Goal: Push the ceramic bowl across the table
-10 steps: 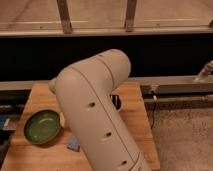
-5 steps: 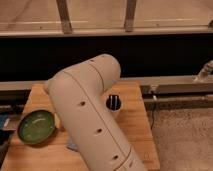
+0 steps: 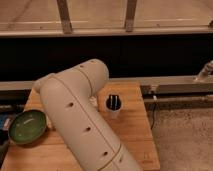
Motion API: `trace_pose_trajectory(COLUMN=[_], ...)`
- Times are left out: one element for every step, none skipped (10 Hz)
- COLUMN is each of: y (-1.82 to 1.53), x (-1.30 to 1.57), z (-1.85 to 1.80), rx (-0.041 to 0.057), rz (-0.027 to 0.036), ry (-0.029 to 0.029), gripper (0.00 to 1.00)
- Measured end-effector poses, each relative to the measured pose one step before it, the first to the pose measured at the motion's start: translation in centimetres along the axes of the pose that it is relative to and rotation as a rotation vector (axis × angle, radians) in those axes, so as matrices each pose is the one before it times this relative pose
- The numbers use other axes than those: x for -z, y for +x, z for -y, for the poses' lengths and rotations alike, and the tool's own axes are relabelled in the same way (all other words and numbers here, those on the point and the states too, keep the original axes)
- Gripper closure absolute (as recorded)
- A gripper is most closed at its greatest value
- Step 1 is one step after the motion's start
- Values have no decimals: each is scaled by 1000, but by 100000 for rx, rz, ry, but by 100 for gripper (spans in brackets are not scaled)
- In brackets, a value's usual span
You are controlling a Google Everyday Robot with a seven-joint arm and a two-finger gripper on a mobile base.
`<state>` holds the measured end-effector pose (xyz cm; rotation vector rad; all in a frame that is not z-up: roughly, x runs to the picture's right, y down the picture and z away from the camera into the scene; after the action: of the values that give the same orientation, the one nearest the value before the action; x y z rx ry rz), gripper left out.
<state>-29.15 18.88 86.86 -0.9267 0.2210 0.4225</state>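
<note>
One ceramic bowl (image 3: 28, 127) noted: wide, shallow, glossy green, darker rim, upright at left edge of desk (image 3: 134, 131), partly overhanging. One small white cup (image 3: 114, 105), dark inside, at back right of desk, well apart from bowl. Gripper hidden behind bulky white arm (image 3: 80, 122); state of jaws: cannot tell.

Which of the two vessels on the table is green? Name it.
The ceramic bowl at the table's left edge: wide, shallow, glossy green. The cup is white and dark inside. The gripper is out of view.
</note>
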Motion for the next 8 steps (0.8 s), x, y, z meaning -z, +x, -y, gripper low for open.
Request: trace_pose_trajectory(y=[54,14,-4,-6,13,53,24,8], x=[17,20,70,95,122,78,137,7], z=[19,65,73,6,79,33,-60,1], rx=[-128,-112,-132,-24,-119,-73,33,16], rz=[-9,147,193,35,39,-141,-157,-23], ry=[-2,6,79,44,121,18,-93,-5], gripper=[21,21,21,21,21,21,21,21])
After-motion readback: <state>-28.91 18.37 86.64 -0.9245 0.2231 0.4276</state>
